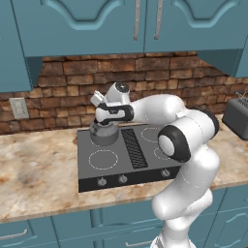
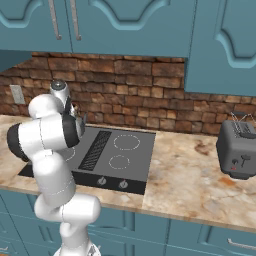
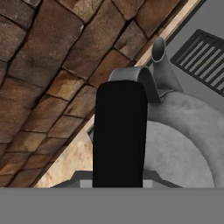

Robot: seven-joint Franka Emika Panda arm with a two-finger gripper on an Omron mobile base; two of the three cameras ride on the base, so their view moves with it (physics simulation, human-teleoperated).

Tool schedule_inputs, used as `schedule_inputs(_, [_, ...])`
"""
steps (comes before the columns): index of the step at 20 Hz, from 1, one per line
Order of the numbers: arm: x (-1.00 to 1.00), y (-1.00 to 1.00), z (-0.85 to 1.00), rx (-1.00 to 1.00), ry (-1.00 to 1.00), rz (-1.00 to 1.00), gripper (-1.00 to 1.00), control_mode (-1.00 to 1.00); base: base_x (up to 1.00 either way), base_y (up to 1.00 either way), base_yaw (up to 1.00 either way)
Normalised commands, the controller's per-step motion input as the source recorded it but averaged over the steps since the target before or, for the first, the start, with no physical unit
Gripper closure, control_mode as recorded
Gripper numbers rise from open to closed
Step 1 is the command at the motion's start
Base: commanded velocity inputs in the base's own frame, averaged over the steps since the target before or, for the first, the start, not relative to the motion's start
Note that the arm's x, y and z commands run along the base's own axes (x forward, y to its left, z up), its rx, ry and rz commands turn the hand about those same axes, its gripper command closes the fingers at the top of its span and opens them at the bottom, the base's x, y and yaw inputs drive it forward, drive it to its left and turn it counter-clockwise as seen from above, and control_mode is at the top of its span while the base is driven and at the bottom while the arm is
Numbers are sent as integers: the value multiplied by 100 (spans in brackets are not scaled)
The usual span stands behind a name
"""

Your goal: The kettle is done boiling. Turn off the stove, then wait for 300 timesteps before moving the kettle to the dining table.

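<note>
The pincer is down at the arched black handle of the small squat grey metal kettle; the handle runs up the middle of the hand view, but the fingertips are hidden, so whether it is clenched or released cannot be told. From near to far: four round knobs line the front edge of the flat dark grey stove, with white ring burners and a ribbed black centre grille. The kettle sits on the stove's back left burner, its smooth rounded body and short spout near the rough brick wall. A boxy grey toaster stands at the marbled counter's right end.
</note>
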Motion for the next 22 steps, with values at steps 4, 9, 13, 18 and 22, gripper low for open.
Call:
schedule_inputs(4, [-37,-11,41,0,0,0,100,-100,0,0,0])
schedule_inputs(9, [-31,-11,40,0,3,-3,100,-100,0,0,0])
schedule_inputs(13, [-42,-15,33,0,5,-4,100,-100,0,0,0])
schedule_inputs(18, [-42,-18,34,0,5,-5,100,-100,0,0,0])
schedule_inputs(22, [-45,-19,37,0,6,-5,100,-100,0,0,0])
